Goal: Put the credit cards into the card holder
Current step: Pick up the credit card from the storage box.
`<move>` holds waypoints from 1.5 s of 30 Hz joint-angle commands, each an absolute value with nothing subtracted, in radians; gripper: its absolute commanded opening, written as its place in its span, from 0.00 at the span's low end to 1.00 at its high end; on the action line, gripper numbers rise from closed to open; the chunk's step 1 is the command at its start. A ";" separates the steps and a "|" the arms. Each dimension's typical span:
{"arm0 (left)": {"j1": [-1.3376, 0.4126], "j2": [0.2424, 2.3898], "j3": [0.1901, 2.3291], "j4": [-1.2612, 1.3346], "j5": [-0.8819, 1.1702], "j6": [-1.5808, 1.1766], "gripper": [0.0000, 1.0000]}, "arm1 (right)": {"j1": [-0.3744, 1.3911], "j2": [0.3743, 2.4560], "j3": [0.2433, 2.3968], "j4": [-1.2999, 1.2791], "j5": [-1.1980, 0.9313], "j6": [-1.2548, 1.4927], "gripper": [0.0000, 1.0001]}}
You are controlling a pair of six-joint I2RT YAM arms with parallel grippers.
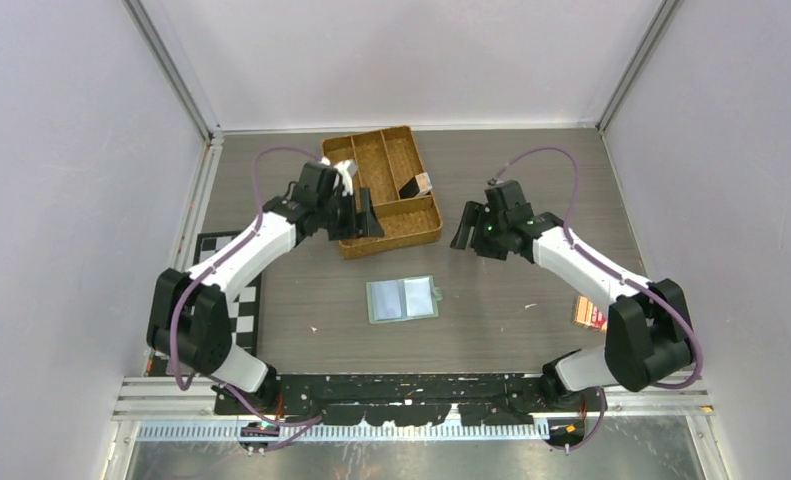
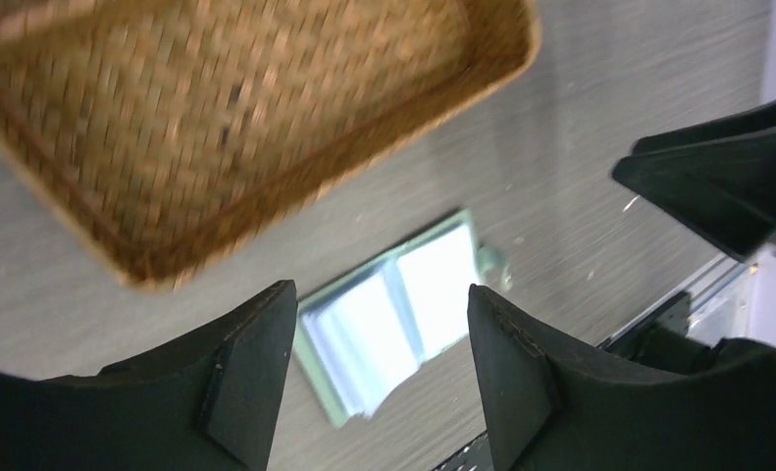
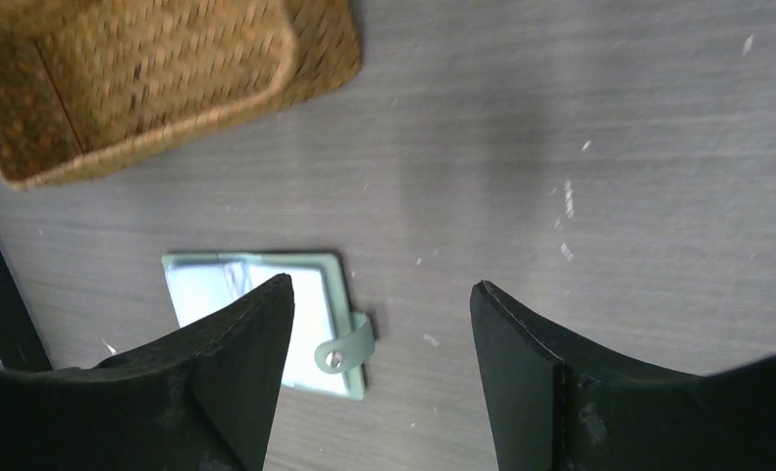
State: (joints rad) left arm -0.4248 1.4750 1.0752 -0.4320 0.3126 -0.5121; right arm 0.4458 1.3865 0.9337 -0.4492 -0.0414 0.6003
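Plainly, the card holder (image 1: 403,299) lies opened flat at mid-counter. Its long axis runs left to right, and it sits between the two pairs of jaws, on the side toward the arm bases. The left jaws hang over the near corner of the woven tray (image 1: 396,243), the right jaws just off its right side. Both stand wide apart and hold nothing, and neither is clearly nearer. One holder, one tray, two arms. One dark card-like piece (image 1: 414,186) lies in the tray; whether cards sit in the holder's pockets I cannot tell.
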 commanded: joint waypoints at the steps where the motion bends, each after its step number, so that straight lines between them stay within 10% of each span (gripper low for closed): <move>1: -0.427 1.584 1.251 -0.433 0.350 -0.541 0.65 | 0.329 1.455 0.995 -0.349 -0.225 0.522 0.71; 20: -0.468 2.011 1.752 -0.481 0.365 -0.579 0.62 | 0.291 1.917 1.377 -0.235 -0.402 0.561 0.41; 30: -0.468 2.070 1.774 -0.464 0.357 -0.587 0.62 | 0.353 1.900 1.341 -0.278 -0.363 0.545 0.16; 45: -0.465 2.158 1.831 -0.392 0.379 -0.540 0.62 | 0.479 1.758 1.149 -0.279 -0.235 0.634 0.07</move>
State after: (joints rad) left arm -0.4664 2.1159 1.7641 -0.4488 0.3431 -0.5674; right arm 0.4580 1.8042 1.1877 -0.2783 -0.2577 0.6006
